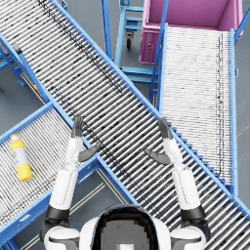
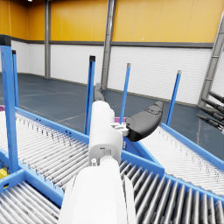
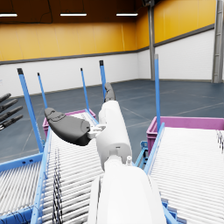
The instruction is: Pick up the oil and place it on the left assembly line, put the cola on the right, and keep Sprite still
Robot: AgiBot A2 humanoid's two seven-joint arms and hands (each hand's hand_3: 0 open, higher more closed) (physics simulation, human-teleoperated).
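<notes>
L hand (image 1: 80,141) spread, empty | R hand (image 1: 165,144) same | oil (image 1: 20,158), L line (image 1: 46,134): head view, not R wrist

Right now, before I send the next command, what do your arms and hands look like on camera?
Both are smooth, glossy white tubes: the left arm and the right arm each carry a black band near the body. The left hand and the right hand have dark grey fingers and thumbs on white wrists. No cables or markings show.
</notes>
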